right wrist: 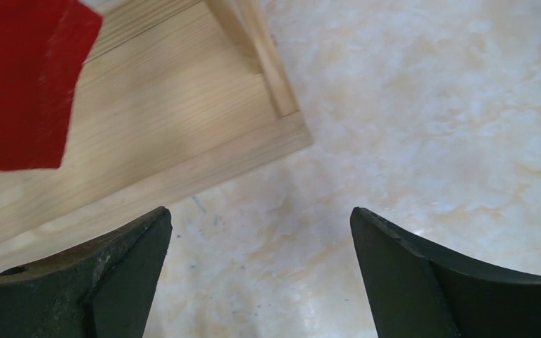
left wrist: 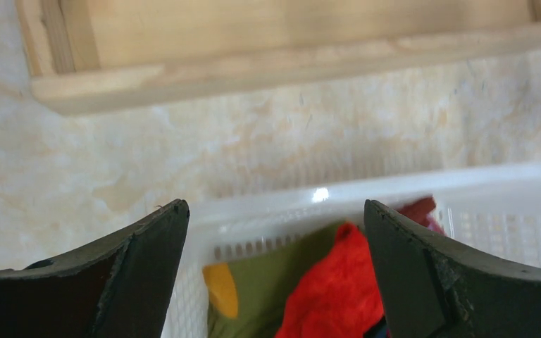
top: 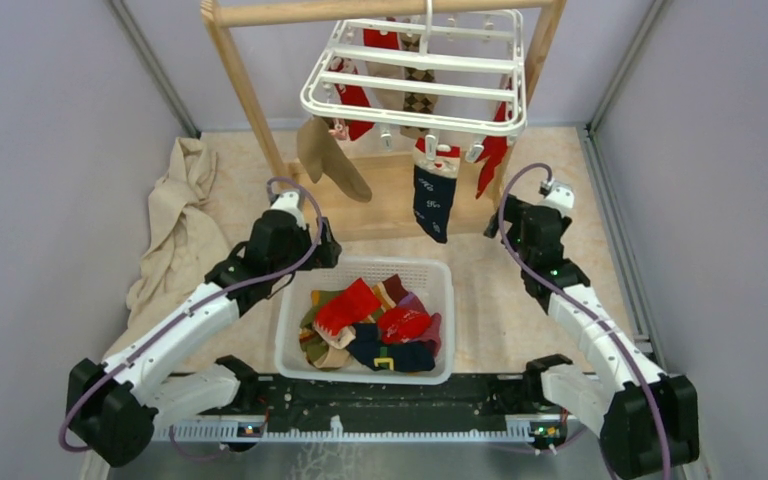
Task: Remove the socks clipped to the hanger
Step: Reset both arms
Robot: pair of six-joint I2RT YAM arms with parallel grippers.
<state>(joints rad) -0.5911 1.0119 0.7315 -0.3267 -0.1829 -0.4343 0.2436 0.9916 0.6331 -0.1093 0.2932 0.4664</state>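
Observation:
The white slatted hanger hangs from a wooden bar at the top of the overhead view. Socks still hang from its clips: a tan sock, a navy sock, red socks and an argyle brown sock. My left gripper is open and empty over the basket's far left corner; its wrist view shows a red sock and a green one below. My right gripper is open and empty, low beside the navy sock; its wrist view shows a red sock's corner.
A white mesh basket with several dropped socks stands between the arms. The wooden frame's base board lies behind it and shows in both wrist views. A beige cloth is heaped at the left wall.

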